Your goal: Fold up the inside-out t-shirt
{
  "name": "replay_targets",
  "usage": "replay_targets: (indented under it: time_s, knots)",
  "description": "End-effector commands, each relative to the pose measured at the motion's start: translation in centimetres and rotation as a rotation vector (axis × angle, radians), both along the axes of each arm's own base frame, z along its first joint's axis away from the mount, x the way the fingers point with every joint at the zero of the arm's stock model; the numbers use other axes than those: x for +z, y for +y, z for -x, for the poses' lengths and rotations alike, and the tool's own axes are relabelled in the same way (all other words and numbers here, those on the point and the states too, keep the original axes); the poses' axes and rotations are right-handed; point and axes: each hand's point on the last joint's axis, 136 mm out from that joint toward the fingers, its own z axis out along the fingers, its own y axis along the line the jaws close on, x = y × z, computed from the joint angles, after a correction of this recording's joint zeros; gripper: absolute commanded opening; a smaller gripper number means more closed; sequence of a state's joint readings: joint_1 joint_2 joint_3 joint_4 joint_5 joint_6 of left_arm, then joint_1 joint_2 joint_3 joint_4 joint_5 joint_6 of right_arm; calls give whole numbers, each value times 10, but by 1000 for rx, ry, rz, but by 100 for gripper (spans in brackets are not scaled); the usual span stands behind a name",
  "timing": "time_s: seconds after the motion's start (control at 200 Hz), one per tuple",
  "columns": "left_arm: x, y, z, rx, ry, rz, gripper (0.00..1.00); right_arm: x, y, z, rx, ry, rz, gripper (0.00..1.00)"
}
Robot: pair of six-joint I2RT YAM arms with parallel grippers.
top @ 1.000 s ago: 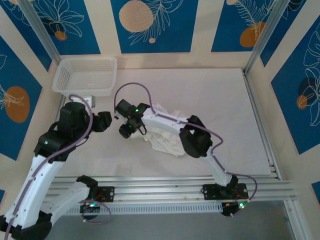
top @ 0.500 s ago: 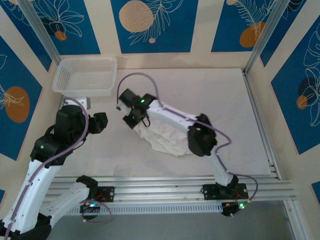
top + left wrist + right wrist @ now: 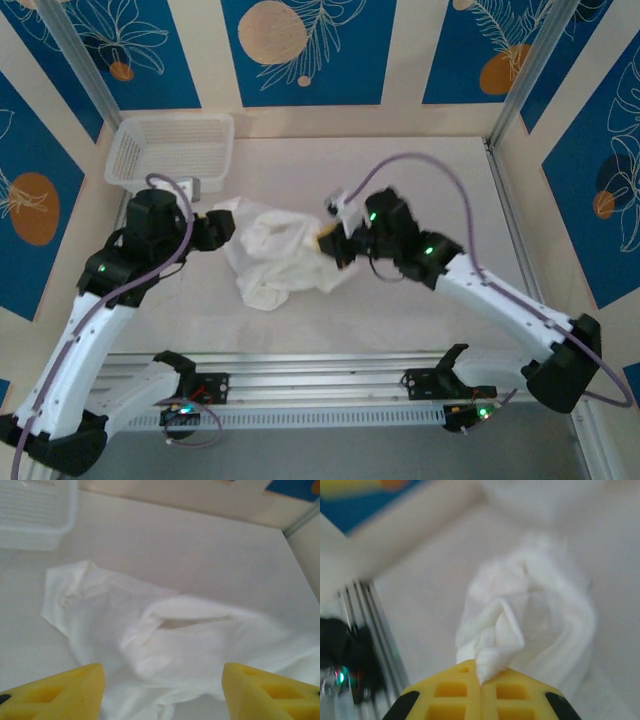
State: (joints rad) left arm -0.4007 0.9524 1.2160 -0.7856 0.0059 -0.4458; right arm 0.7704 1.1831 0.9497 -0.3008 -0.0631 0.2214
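The t-shirt (image 3: 275,250) lies as a crumpled white heap on the table (image 3: 430,180), left of the middle, between the two arms. The right gripper (image 3: 333,243) is at the right edge of the heap. In the right wrist view its yellow fingers (image 3: 455,695) are pressed together, with a small fold of the cloth pinched between them. The left gripper (image 3: 215,233) is just beside the left edge of the heap. In the left wrist view its fingers stand wide apart with nothing between them, and the shirt is spread in front of them.

I judge the shirt to be light, soft and limp. It will not keep any shape, it will sag from each point where it is held, and a pull at one place will drag the whole heap. The cloth should not be slippery, so a small pinch is probably enough. The layers lie bunched together, so a pinch may catch more than one layer. A good place to take hold would be a clear outer edge or corner, such as the flap at the far left in the left wrist view, and not the thick middle.

The basket (image 3: 135,160) stands at the far left corner of the table, apart from the shirt. It seems to hold nothing, but the picture is not sharp enough to be sure.
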Motion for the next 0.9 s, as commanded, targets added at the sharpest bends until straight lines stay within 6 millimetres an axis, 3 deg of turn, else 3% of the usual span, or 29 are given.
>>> replay_targets:
  time_s: [0.0, 0.065, 0.16, 0.255, 0.305, 0.39, 0.545, 0.62, 0.725, 0.825, 0.895]
  knots:
    - [-28, -27, -5, -110, 108, 54, 64, -84, -24, 49, -73, 299, 93, 10]
    - [-51, -34, -8, -126, 177, 56, 64, -102, -44, 57, -167, 374, 134, 16]
    - [-86, -41, -11, -138, 283, 50, 62, -89, -63, 46, -280, 329, 140, 33]
    - [-121, -40, -10, -87, 394, 41, 59, -51, -40, 34, -179, 246, 9, 55]
    - [-133, -38, -10, -51, 429, 51, 57, -39, -26, 25, -135, 238, -28, 59]
    - [-146, -42, -10, -16, 465, 105, 56, -42, -9, -7, -159, 266, 31, 60]
    - [-167, -48, -7, 32, 526, 199, 57, -89, 25, -65, -172, 271, 294, 61]
    - [-170, -46, -6, 48, 523, 202, 58, -115, 48, -78, -86, 255, 364, 63]
    - [-171, -38, -3, 61, 509, 165, 60, -134, 72, -93, -26, 300, 388, 64]
    - [-171, -32, 0, 67, 504, 137, 61, -138, 82, -98, -8, 344, 363, 50]
    - [-173, -30, 2, 69, 502, 130, 62, -136, 83, -97, -5, 359, 336, 25]
